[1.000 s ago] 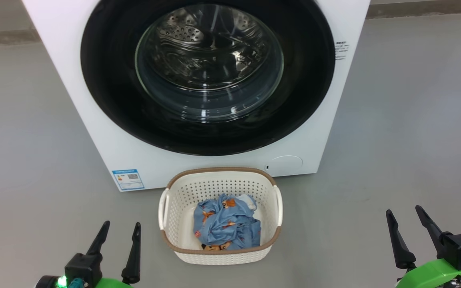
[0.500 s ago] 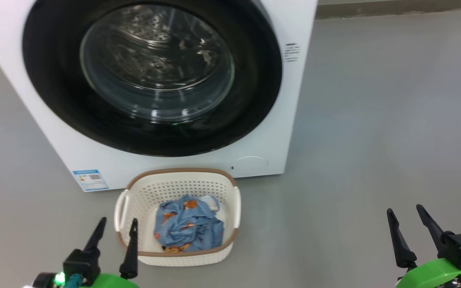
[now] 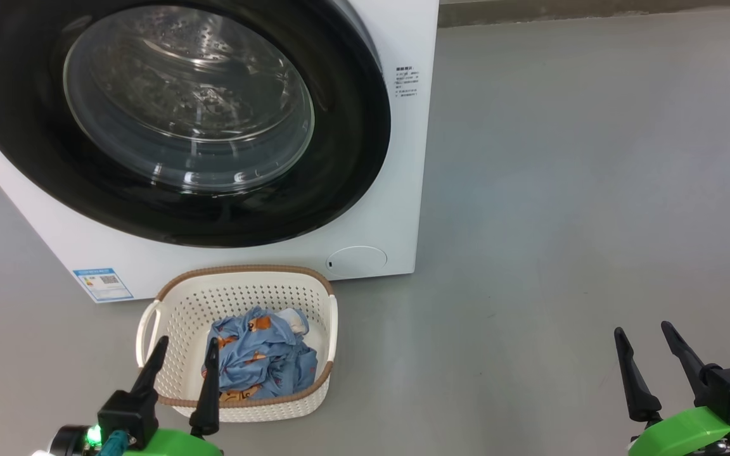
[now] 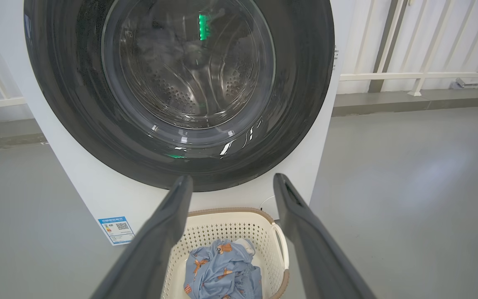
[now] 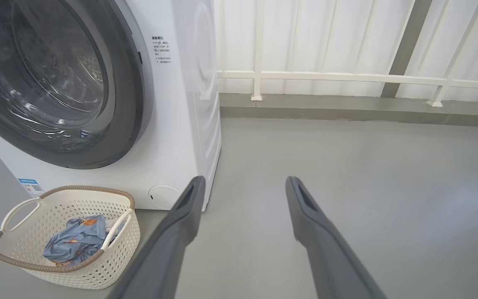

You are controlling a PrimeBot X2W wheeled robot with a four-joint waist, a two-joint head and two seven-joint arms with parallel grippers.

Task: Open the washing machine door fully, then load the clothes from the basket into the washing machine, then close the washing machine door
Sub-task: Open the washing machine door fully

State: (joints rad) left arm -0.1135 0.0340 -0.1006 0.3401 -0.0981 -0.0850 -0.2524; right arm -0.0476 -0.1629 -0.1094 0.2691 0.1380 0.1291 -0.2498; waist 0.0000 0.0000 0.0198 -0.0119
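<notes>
The left gripper (image 3: 187, 344) has its two dark fingers spread wide with nothing between them. Just ahead of its tips and slightly to their right, the basket (image 3: 238, 297) sits on the grey floor (image 3: 561, 221); in the head view the fingers cross its near left corner, and whether they touch it cannot be told. Inside the basket, just beyond the right fingertip, the clothes (image 3: 260, 361) lie in a crumpled blue heap with a white part on the far side. The right gripper (image 3: 642, 328) is also spread and holds nothing, well apart to the basket's right, facing grey floor. Past the basket, straight ahead of the left gripper, stands the washing machine (image 3: 397, 190), near the basket's far rim. The washing machine door (image 3: 352, 126) lies closed against its front, and the steel drum (image 4: 181, 87) shows through the glass. A blue label (image 3: 102, 284) sits low, ahead and left of the left gripper. Farthest off runs a white railing (image 5: 347, 77).
</notes>
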